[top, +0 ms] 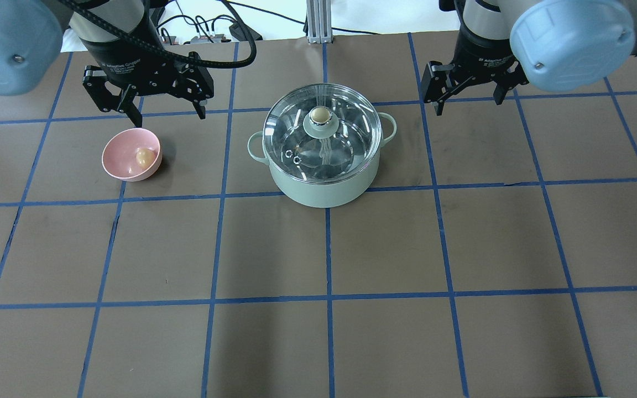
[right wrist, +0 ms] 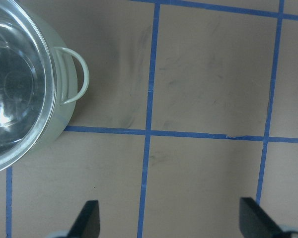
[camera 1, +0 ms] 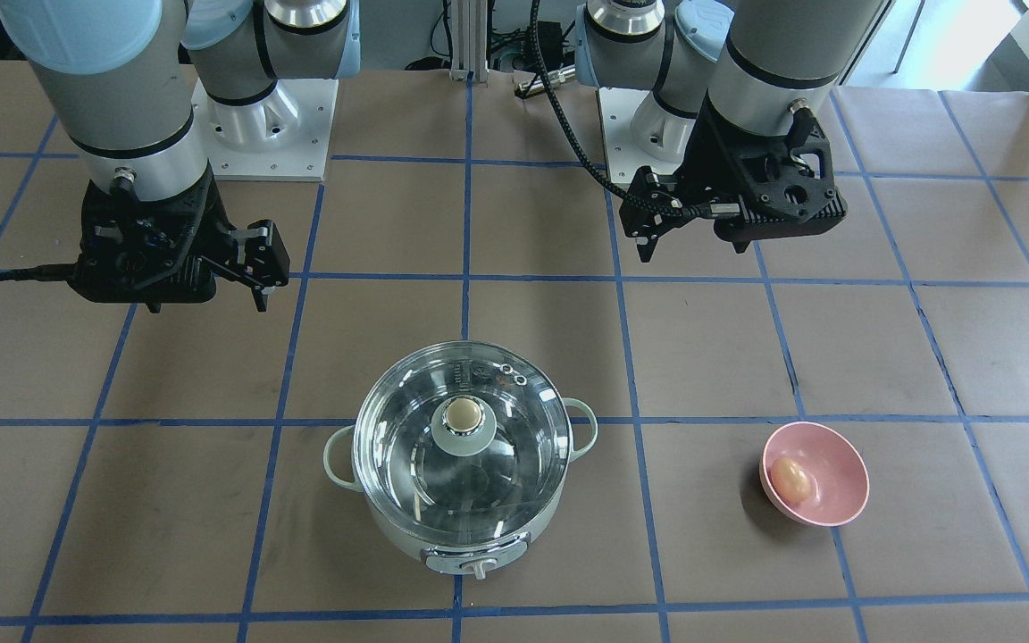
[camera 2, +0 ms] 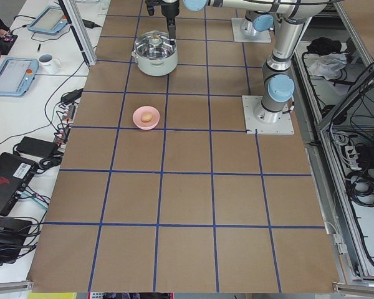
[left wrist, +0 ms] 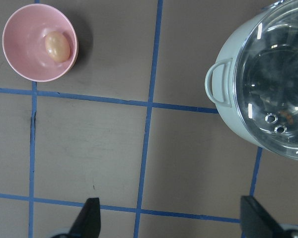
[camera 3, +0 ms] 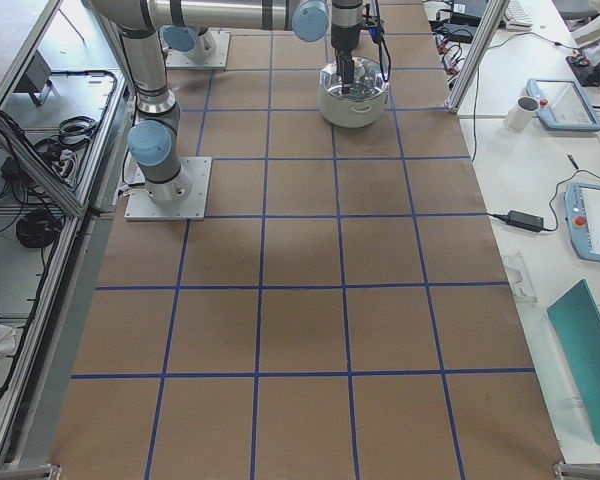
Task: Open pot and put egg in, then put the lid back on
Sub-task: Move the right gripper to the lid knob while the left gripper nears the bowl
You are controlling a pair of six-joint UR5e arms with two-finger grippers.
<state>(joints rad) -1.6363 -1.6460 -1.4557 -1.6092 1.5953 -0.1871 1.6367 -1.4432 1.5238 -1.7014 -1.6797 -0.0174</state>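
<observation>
Wide open and gripping nothing, the left end effector (top: 169, 115) hangs above the bench (top: 385, 249), on the pink bowl's (top: 114, 166) side of the pot (top: 324, 190). Its own camera looks down on bare brown surface between the jaws, with the bowl off to one corner and the pot off to the other. The right end effector (top: 469, 102) is much the same: jaws spread, holding nothing, up in the air on the pot's other side and apart from it.

The pot stands near the middle of the bench, right on one of the blue tape lines (top: 445, 232), with its control knob (camera 1: 479, 567) turned away from the robot. The lid (top: 346, 138) sits flat on the pot's rim, closing it (you can see the shiny steel inside straight through the glass). The lid's beige-topped knob (top: 319, 116) stands upright at the centre, and two small steam holes (top: 291, 158) show near the edge on the robot's side.

The egg (top: 142, 157) lies in the pink bowl, well apart from the pot.
</observation>
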